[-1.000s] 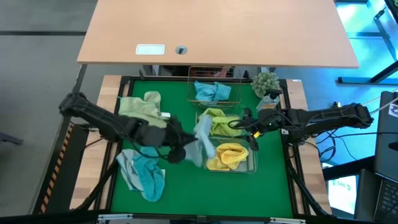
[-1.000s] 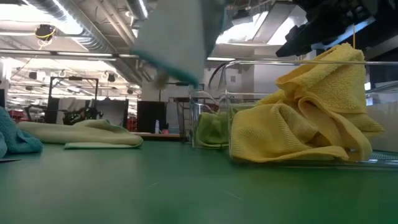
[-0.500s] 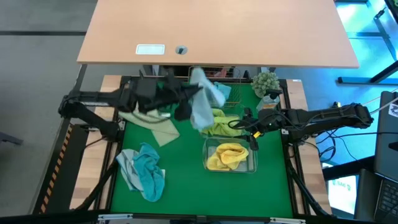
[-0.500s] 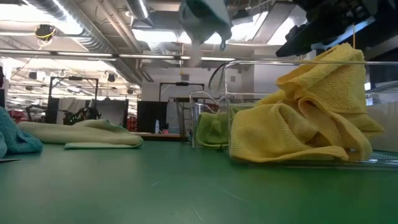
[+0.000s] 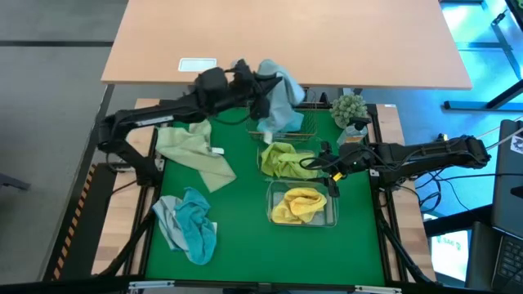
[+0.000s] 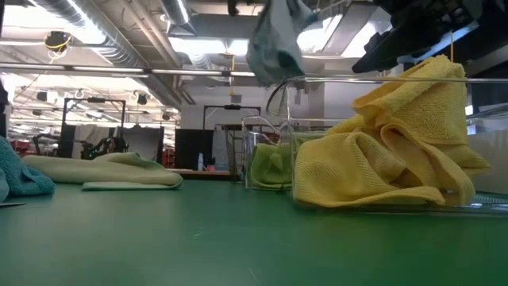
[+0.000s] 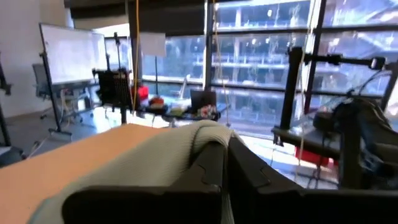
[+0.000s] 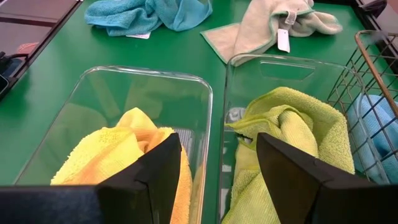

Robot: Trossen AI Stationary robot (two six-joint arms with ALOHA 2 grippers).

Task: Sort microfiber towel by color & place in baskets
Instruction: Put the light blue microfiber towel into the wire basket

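My left gripper (image 5: 260, 86) is shut on a light blue towel (image 5: 279, 102), held high over the copper wire basket (image 5: 309, 122) at the far middle. A blue towel (image 8: 380, 127) lies in that basket. The middle clear tub (image 8: 280, 62) holds a green towel (image 5: 286, 159), and the near tub (image 8: 143, 81) a yellow one (image 5: 301, 204). A pale green towel (image 5: 196, 149) and teal towels (image 5: 189, 227) lie flat on the mat at the left. My right gripper (image 8: 217, 155) hovers open over the wall between the two tubs. My left gripper pinches a bunched upper part of the light blue towel (image 7: 186, 146) between its two fingers, which lie about level and come from the table's left. Cloth drapes over the fingers. The rest hangs slack below (image 6: 278, 40), lifted clear of the table and basket.
A small potted plant (image 5: 350, 110) stands right of the wire basket. A wooden desk (image 5: 286, 37) lies beyond the table's far edge. The green mat (image 5: 245, 237) shows bare between the teal towels and the near tub.
My left gripper has swung from the table's middle toward the far edge and upward, tipping from a downward slant to about level. The light blue towel went with it, hanging clear, and now hangs over the wire basket. It stayed shut.
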